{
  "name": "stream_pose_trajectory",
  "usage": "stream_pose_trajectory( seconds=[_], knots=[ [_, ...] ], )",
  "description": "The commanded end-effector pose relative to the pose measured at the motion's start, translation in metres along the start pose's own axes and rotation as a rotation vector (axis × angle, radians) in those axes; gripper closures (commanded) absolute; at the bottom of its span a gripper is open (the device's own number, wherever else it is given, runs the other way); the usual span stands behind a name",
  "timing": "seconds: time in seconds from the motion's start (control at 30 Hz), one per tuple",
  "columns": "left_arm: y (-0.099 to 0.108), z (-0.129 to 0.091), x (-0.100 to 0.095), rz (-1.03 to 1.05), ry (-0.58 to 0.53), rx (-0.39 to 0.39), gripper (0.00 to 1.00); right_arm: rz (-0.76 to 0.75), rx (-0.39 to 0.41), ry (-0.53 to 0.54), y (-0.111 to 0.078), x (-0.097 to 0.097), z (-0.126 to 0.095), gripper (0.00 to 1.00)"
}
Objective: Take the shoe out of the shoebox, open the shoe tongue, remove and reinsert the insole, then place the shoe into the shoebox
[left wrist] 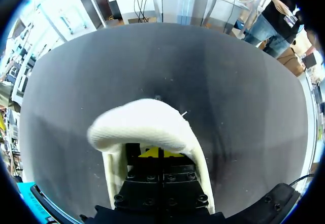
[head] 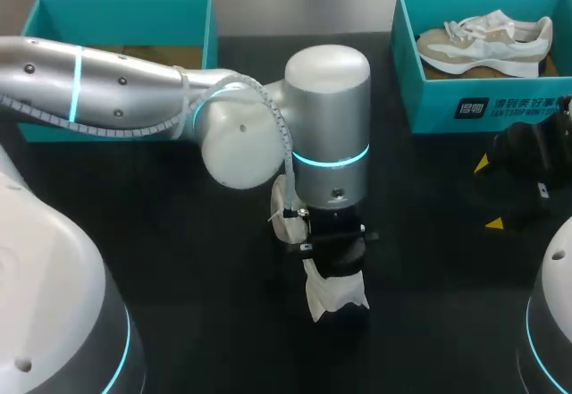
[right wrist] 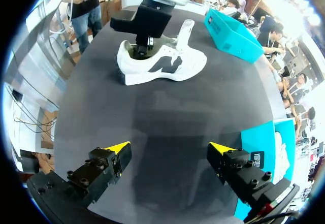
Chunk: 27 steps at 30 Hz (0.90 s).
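- Two teal cardboard shoeboxes (head: 121, 5) stand at the back; one holds a beige-and-white sneaker (head: 487, 41).
- Silver left arm (head: 331, 117) hides the white shoe (right wrist: 162, 64) overhead; right wrist view shows it.
- Left jaws together, right jaws wide.

A dark, matte counter (head: 161, 260) carries the scene, its surface plain black under even light. Between the right fingers (right wrist: 118, 152) it shows a faint darker patch; ahead of the left fingers (left wrist: 152, 153) it runs smooth and grey to its far edge.
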<state>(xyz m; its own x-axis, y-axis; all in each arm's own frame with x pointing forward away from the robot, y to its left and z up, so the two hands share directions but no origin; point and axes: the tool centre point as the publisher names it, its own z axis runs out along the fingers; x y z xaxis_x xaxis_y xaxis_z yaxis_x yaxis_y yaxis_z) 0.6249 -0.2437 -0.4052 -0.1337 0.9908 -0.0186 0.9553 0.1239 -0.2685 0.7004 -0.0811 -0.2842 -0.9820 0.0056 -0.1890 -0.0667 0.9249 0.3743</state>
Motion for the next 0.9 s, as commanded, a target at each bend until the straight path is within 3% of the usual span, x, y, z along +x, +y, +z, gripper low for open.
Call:
stream_pose_trajectory(
  seconds=[0.03, 0.13, 0.27, 0.43, 0.7, 0.9],
  knots=[
    [0.008, 0.018, -0.008, -0.008, 0.04, -0.016, 1.0, 0.0, 0.004, -0.002, 0.0, 0.001, 0.0, 0.0],
    [0.01, 0.014, -0.006, -0.015, 0.031, -0.044, 1.0, 0.0, 0.004, -0.002, 0.0, 0.001, 0.0, 0.0],
    [0.004, -0.01, -0.003, -0.011, -0.008, -0.082, 1.0, 0.0, 0.004, -0.002, 0.0, 0.001, 0.0, 0.0],
    [-0.001, -0.025, -0.008, -0.016, -0.052, -0.055, 1.0, 0.0, 0.004, -0.002, 0.0, 0.001, 0.0, 0.0],
    [-0.007, 0.01, -0.027, -0.019, -0.026, -0.038, 1.0, 0.0, 0.004, -0.002, 0.0, 0.001, 0.0, 0.0],
    [-0.001, 0.022, -0.02, -0.032, 0.001, -0.037, 1.0, 0.0, 0.004, -0.002, 0.0, 0.001, 0.0, 0.0]
  ],
)
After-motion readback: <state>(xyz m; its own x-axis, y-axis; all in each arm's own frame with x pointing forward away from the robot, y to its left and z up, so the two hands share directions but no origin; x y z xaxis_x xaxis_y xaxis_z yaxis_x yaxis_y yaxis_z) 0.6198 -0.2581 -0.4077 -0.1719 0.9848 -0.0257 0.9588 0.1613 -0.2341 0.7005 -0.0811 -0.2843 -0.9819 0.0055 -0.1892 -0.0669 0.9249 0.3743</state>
